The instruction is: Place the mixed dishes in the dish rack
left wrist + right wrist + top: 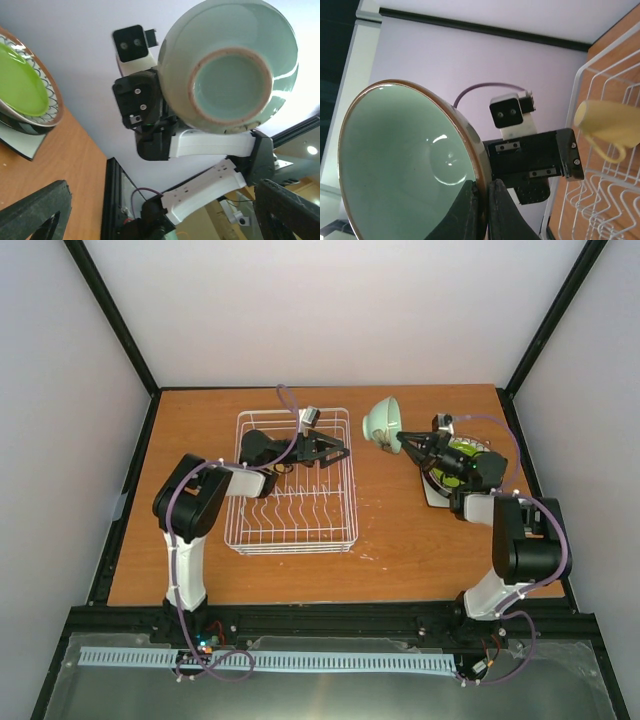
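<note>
My right gripper [405,443] is shut on the rim of the pale mint bowl [383,425] and holds it tilted in the air, right of the dish rack [295,530]. In the right wrist view its fingers [470,210] pinch the bowl's brown rim [405,165]. My left gripper [335,452] hovers open and empty over the rack's far right part, facing the bowl's foot [230,65]. The yellow cup [600,127] lies in the rack [612,200]. The lime-green plate [20,82] lies on the petal-patterned plate [52,100], stacked over the square white plate [20,145].
The plate stack [460,462] stands at the table's right side, partly under my right arm. The rack's upright prongs fill its near half. Black frame posts stand at the back corners. The table's front edge runs just beyond the arm bases.
</note>
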`<state>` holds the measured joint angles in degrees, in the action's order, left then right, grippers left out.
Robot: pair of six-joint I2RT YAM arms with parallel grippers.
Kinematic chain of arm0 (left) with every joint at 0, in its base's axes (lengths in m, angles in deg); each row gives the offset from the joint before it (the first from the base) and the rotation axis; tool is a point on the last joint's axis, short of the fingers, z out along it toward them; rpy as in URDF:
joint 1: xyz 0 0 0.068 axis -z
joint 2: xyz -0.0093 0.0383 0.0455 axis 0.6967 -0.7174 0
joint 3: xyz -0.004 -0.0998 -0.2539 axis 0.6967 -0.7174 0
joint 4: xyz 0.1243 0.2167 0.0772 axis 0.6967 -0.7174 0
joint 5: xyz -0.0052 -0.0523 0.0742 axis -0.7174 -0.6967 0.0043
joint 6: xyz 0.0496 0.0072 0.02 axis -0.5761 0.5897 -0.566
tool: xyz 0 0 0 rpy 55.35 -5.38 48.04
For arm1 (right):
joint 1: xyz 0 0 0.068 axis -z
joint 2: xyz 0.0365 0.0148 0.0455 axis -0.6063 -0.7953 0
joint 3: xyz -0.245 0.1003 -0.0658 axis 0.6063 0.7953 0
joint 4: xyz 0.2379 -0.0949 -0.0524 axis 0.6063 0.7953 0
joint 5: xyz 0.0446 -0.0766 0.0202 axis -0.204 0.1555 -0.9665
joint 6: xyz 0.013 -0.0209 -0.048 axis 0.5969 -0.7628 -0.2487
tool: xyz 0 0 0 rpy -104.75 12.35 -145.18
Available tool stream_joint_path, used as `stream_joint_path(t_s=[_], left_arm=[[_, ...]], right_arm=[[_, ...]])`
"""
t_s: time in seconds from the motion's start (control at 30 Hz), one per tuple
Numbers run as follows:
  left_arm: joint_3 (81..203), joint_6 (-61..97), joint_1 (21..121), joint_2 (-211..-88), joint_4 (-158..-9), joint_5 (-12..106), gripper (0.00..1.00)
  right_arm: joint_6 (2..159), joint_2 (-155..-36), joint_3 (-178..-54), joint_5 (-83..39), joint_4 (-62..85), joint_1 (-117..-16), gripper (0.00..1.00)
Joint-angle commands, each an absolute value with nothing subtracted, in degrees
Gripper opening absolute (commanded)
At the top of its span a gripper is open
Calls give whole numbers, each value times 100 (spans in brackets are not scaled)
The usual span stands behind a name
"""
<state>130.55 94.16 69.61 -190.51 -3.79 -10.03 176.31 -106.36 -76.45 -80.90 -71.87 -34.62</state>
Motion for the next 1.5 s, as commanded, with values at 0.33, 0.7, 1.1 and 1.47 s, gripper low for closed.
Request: stream_joint_path(t_s=[0.33,0.7,1.1,1.47], left_arm=[[13243,9838,6956,-18270,1056,-1158,82],[13130,9369,6978,-18167,532,-1110,92],[13147,8927,6991,-18181,48,-1004,92],[13033,7691,6939,-17574,-1519,-833,71]], right_arm=[[17825,-11414,-8140,-7586,-8522,-4310,3],[17842,-11679,-8473,-7479,-8526,-4724,3],[17880,-11888,-8595,-7537,-8526,-5038,3],[17796,-11818,-8300,-7663,-8521,-5060,3]])
